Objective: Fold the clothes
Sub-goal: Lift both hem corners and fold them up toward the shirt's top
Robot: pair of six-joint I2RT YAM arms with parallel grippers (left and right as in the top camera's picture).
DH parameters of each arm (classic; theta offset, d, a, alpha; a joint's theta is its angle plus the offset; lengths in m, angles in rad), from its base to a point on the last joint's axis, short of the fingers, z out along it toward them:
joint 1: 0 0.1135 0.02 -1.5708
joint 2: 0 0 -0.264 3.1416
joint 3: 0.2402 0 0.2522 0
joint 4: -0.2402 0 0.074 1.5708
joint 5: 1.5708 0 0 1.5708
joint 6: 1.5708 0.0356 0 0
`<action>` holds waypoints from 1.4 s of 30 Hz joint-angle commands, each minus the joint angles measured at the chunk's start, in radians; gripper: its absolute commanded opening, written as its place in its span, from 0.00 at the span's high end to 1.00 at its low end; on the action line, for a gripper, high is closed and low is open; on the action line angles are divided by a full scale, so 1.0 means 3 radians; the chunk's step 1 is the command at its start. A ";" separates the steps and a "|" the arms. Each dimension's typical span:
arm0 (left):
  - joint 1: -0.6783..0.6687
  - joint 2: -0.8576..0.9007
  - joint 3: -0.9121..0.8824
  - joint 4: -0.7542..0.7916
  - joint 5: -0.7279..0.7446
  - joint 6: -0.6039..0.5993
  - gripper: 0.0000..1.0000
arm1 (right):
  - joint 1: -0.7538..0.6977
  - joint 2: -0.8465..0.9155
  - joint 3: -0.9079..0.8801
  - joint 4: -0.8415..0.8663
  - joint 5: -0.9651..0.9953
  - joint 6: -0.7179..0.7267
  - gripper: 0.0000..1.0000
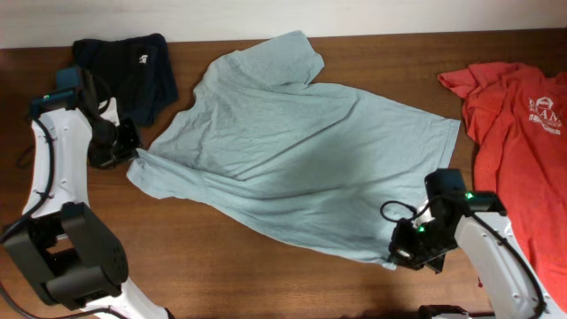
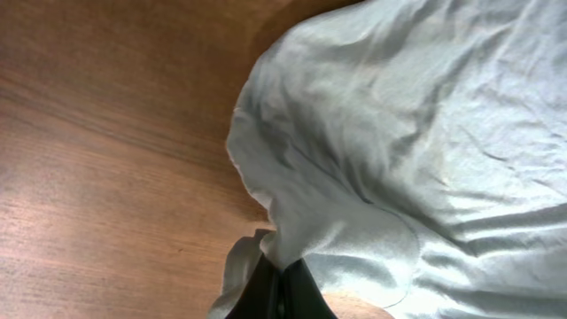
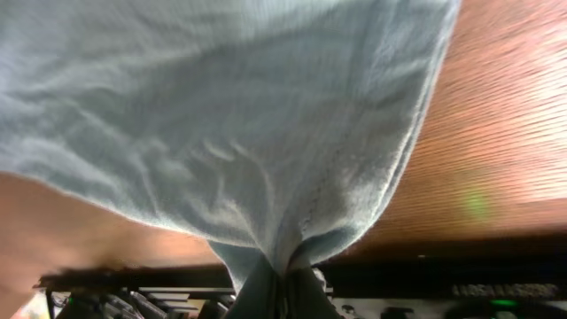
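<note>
The pale blue-grey T-shirt lies spread across the middle of the bench. The left tool grips its left-hand edge, and the right tool pinches its corner by the bench's near edge. A coral-red T-shirt lies at the right edge.

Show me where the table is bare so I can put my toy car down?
Bare wood lies at the front of the table, between the left arm and right arm. More is at the back, between the blue shirt and red shirt. Crowded: the left, where the dark clothes and left gripper sit close.
</note>
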 commanded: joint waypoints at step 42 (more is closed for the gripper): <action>-0.0649 0.0015 0.0289 0.1054 0.0001 -0.0032 0.99 | -0.0942 0.0310 0.0617 0.0958 0.0276 -0.0500 0.96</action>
